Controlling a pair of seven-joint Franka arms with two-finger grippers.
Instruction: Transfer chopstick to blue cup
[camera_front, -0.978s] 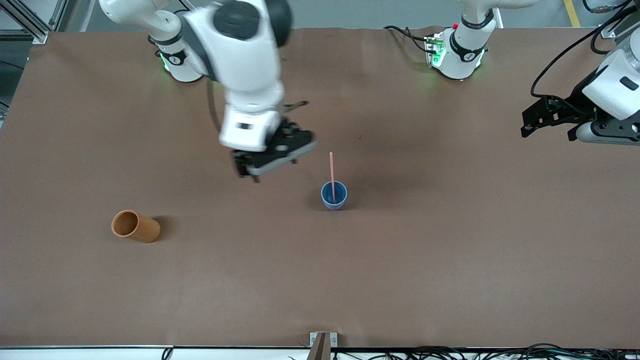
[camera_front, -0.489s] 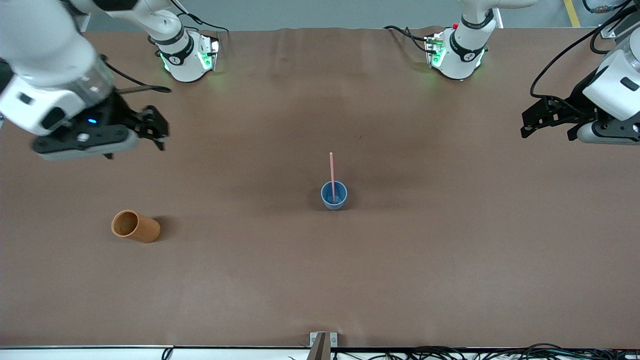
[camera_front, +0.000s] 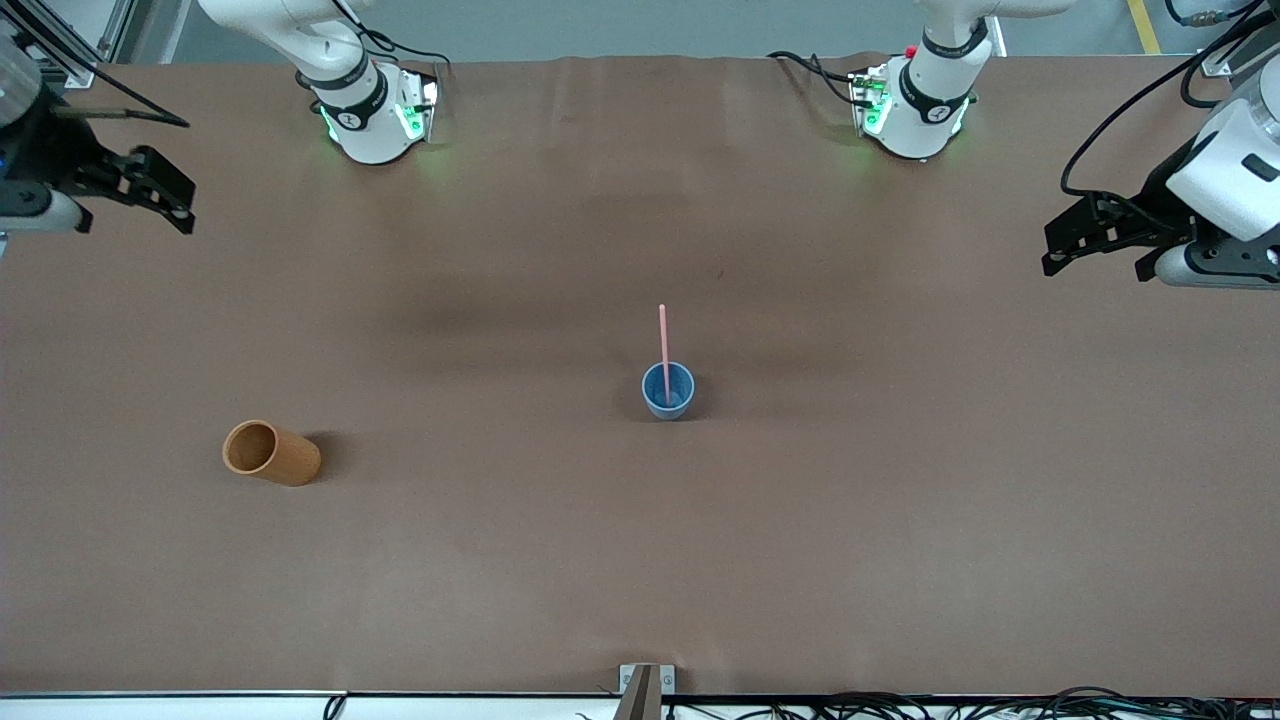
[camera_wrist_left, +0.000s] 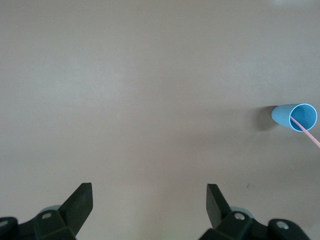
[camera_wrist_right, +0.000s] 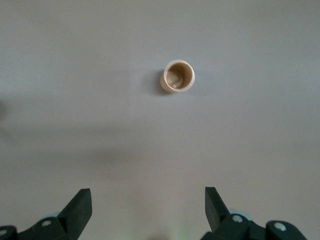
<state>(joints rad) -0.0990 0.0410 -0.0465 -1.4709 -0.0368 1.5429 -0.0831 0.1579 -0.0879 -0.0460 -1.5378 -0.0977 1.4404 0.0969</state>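
The blue cup (camera_front: 668, 391) stands near the middle of the table. The pale-pink chopstick (camera_front: 663, 335) stands in it, leaning on the rim; the left wrist view shows the cup (camera_wrist_left: 295, 116) with the stick (camera_wrist_left: 310, 134) poking out of its mouth. My right gripper (camera_front: 178, 203) hangs open and empty over the right arm's end of the table. My left gripper (camera_front: 1050, 251) waits open and empty over the left arm's end. In both wrist views the open fingers (camera_wrist_left: 80, 200) (camera_wrist_right: 80, 202) hold nothing.
An orange-brown cup (camera_front: 270, 453) sits toward the right arm's end, nearer the front camera than the blue cup; the right wrist view shows its empty open mouth (camera_wrist_right: 178, 76). The brown table cover (camera_front: 640, 560) is bare around both cups. Cables run along the front edge (camera_front: 900, 705).
My right arm has swung away from beside the blue cup to the right arm's end of the table, gripper open throughout. The chopstick stays in the blue cup. The left arm has not moved.
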